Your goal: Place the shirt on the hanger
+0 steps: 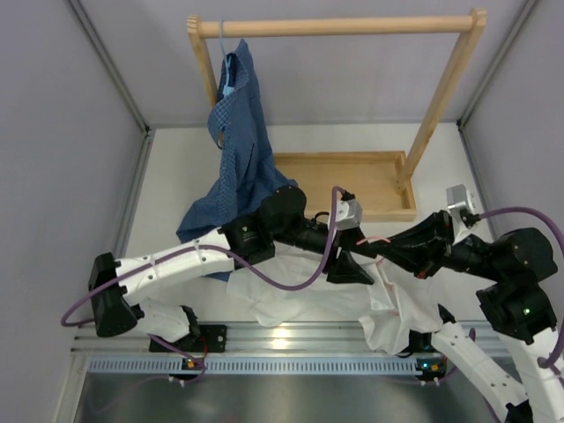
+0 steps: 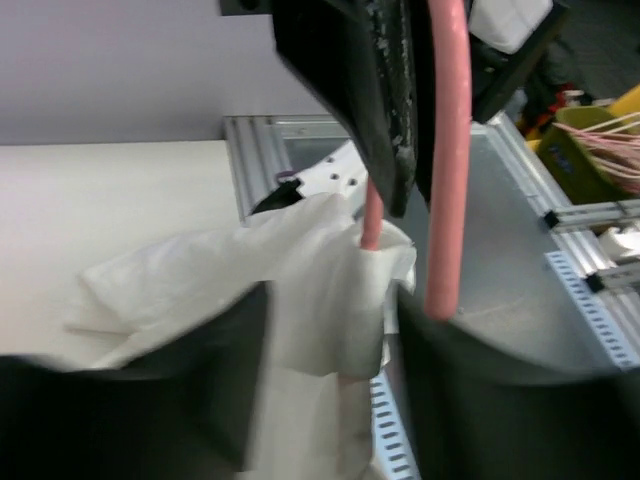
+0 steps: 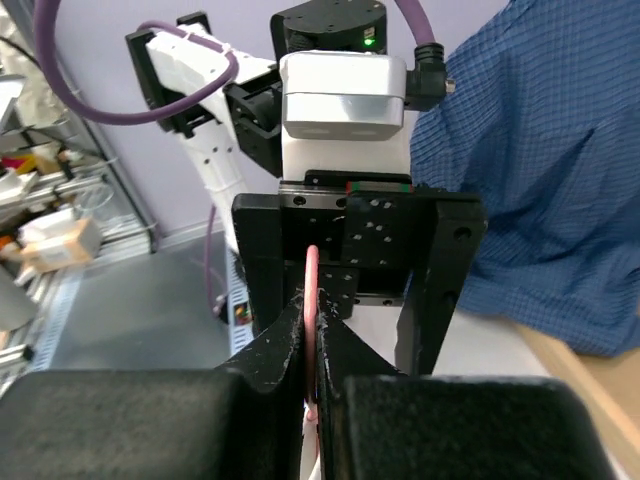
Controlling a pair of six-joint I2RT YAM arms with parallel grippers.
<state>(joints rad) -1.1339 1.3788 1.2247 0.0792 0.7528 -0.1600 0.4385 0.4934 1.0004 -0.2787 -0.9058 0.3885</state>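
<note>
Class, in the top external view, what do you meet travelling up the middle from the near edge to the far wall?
metal rail → white shirt → wooden tray → wooden crossbar

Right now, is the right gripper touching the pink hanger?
Touching. In the right wrist view, the right gripper has its jaws pinched shut on the pink hanger wire, with no gap.

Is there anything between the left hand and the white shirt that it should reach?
Nothing visible does. In the left wrist view the shirt shows directly in the gap of the open left hand. The hanger, pinched by the right hand, hangs beside the cloth, one wire entering it.
</note>
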